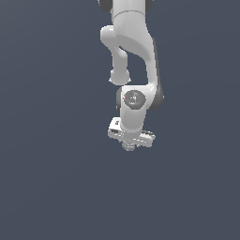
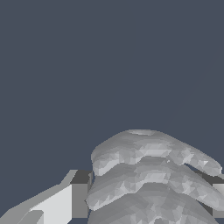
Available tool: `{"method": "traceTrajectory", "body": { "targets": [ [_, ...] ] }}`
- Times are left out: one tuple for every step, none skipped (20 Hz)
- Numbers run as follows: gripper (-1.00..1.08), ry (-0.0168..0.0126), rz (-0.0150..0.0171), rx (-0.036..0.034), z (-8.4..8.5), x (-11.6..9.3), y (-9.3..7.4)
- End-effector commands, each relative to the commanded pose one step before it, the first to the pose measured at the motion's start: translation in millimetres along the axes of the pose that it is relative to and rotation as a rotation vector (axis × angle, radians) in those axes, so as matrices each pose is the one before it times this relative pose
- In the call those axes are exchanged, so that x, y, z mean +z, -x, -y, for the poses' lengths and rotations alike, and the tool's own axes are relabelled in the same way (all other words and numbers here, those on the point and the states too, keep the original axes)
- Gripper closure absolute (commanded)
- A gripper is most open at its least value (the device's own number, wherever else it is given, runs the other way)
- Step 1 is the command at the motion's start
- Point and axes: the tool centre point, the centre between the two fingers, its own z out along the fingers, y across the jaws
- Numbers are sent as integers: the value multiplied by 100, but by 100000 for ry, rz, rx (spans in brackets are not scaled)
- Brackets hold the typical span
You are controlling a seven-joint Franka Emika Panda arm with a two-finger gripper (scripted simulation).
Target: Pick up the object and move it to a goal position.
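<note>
one object (image 2: pixel 151 179) is seen, a light-grey lumpy blob with stacked ridges, and it sits between the two fingers of the one gripper (image 1: pixel 129 145). in the wrist view a finger (image 2: pixel 65 201) lies against one side of the blob and a sliver of the second finger (image 2: pixel 217 190) shows at the other side, so the gripper is judged to be pinched onto the object, though the contact faces themselves are hidden. in the exterior view only a small bumpy nub is seen below the gripper, roughly mid-frame; whether it rests on the floor (image 1: pixel 47 187) or hangs clear of it cannot be told, since no shadow or edge is shown. the floor is a plain dark surface with no visible edges or corners, and no goal marker is visible.

the object is judged to be rigid and light, being narrower than the finger spread. its ridged, uneven skin is likely to give patchy contact, so some slipping or twisting in the pinch could be expected. hold is best taken across the middle of the ridges, where the flanks are widest, and that is about where the fingers appear to be set.
</note>
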Motion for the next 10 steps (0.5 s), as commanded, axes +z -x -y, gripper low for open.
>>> {"method": "traceTrajectory", "body": {
  "targets": [
    [108,-49,-127,-3,-23,-1694,127],
    [108,0,0,0,-18,-796,76],
    [108,0,0,0,-19,-859,82],
    [108,0,0,0,-20,-918,87],
    [108,0,0,0,-22,-973,91],
    [108,0,0,0,-23,-1026,95],
    [108,0,0,0,-23,-1075,99],
    [108,0,0,0,-24,-1123,102],
    [108,0,0,0,-25,-1168,104],
    [108,0,0,0,-26,-1211,107]
  ]
}}
